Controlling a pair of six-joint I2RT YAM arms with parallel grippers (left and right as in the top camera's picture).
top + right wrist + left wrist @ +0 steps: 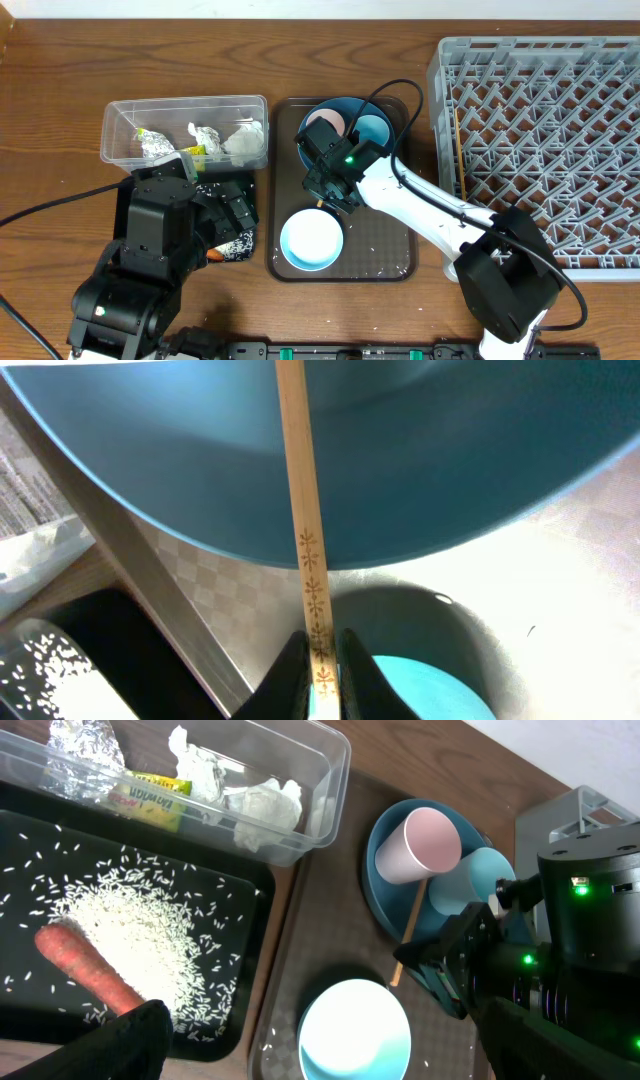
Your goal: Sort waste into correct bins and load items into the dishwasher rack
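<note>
Right hand (pixel 322 663) pinched on a chopstick (pixel 303 510), arm stretched leftward; left hand (pixel 232 218) spread wide.

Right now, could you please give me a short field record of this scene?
tub: napkins, wrapper
black tray: rice, carrot
plate: pink cup and blue cup standing on it
bowl: on brown tray, beside plate
right end effector: shut on chopstick that crosses the plate rim
rack: right of brown tray
</note>
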